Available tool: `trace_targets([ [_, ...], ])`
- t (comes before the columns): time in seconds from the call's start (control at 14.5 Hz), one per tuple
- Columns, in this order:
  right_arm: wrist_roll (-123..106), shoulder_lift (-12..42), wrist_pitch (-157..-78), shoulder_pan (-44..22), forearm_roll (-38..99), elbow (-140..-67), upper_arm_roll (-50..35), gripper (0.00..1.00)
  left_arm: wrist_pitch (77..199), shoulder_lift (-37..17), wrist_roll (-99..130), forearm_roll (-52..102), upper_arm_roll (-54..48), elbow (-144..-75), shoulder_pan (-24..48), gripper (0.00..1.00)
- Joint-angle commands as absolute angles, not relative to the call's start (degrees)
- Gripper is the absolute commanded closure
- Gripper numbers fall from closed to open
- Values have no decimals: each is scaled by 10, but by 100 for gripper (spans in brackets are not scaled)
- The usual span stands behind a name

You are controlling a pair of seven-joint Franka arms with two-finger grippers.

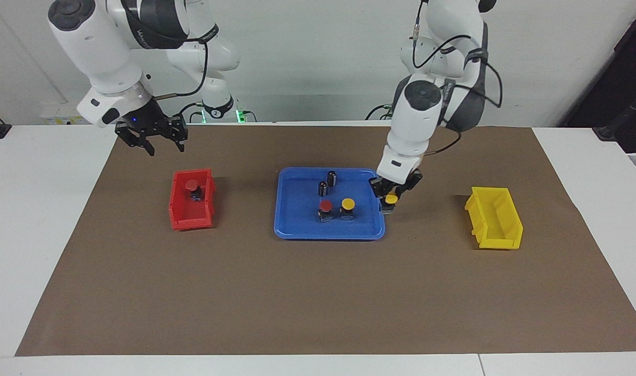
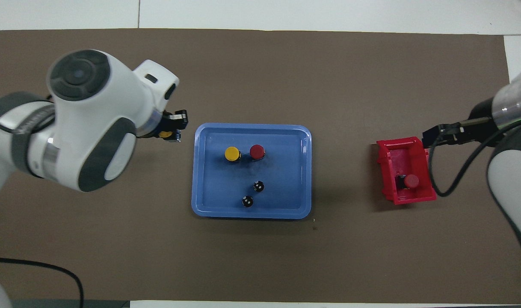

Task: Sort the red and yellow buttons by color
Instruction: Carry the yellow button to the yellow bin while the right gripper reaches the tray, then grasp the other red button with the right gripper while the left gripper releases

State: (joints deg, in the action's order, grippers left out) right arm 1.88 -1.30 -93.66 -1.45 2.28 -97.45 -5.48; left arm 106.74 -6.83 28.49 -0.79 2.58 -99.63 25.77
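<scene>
Four push buttons, each a round cap on a dark blocky base. One red button point(image 1: 193, 189) point(image 2: 408, 181) sits in the red bin point(image 1: 178, 209) point(image 2: 410, 196), upright. A second red button point(image 1: 325, 210) point(image 2: 256, 152) and a yellow button point(image 1: 347, 208) point(image 2: 232, 154) stand upright and just beside each other in the blue tray point(image 1: 297, 230) point(image 2: 209, 188). The other yellow button point(image 1: 391, 201) point(image 2: 164, 134) is clamped in the left gripper point(image 1: 389, 200) point(image 2: 168, 133), raised over the mat just beside the tray's edge, toward the yellow bin point(image 1: 493, 219).
</scene>
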Motion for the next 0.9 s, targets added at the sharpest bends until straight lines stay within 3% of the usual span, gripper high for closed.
trace_targets([
  [0.0,170,80,-933,-117,11,-865,-62,27,1026,-29,152,-15,24,-1012,178,99],
  [0.14,280,167,-955,-196,8,-785,-62,27,1029,-26,54,-15,24,-1026,120,99],
  [0.21,312,184,-997,-219,6,-783,-62,27,1043,-17,3,-15,24,-1045,88,98],
  [0.55,373,218,-1117,-268,-32,-859,-62,24,1134,-1,-65,-15,24,-1124,-1,98],
  [0.83,416,243,-1177,-301,-33,-896,-62,24,1179,-3,-68,-15,24,-1161,-6,98],
])
